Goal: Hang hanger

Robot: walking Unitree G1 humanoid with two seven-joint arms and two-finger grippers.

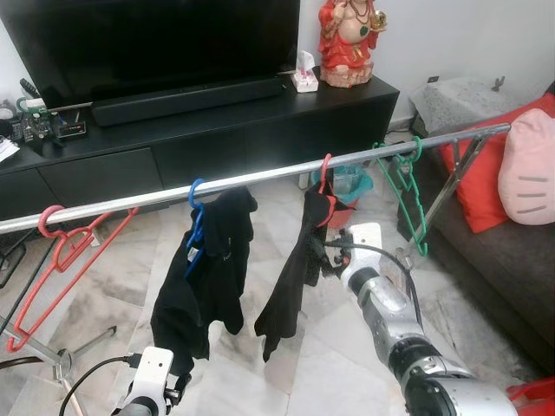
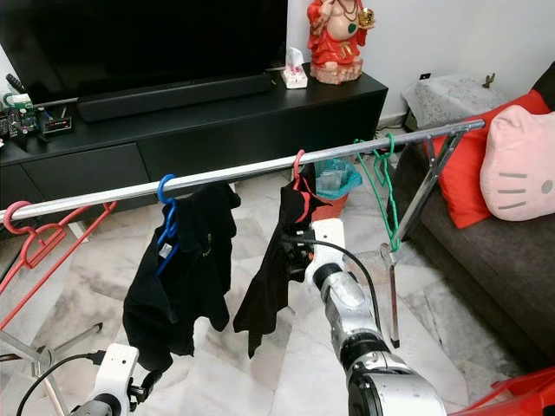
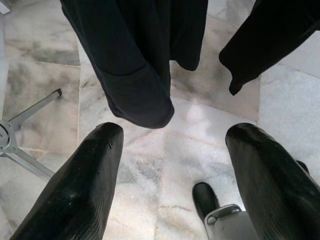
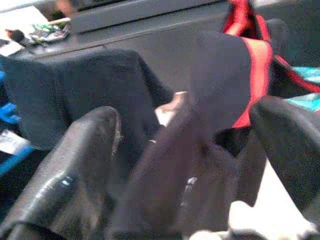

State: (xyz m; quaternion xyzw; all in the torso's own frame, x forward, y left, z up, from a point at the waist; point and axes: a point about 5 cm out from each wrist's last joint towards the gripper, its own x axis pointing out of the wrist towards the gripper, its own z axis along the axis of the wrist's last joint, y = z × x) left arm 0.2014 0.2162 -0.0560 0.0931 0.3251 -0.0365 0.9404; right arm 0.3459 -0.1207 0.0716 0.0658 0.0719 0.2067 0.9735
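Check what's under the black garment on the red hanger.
Red hanger on the rail: hook and red shoulder patches show; black garment covers the remainder. Right claw, open, straddles the cloth.

My right arm is stretched forward and raised, its end effector (image 4: pixel 185 165) with both fingers (image 4: pixel 70 170) spread apart. My left arm sits low, its end effector (image 3: pixel 172 185) pointing down, fingers (image 3: pixel 75 185) parted wide.

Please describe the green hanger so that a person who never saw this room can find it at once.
Find the long silver rail in front of the black TV cabinet. Four hangers hang on it; follow it toward the sofa. The green hanger is the last one, and it is bare.
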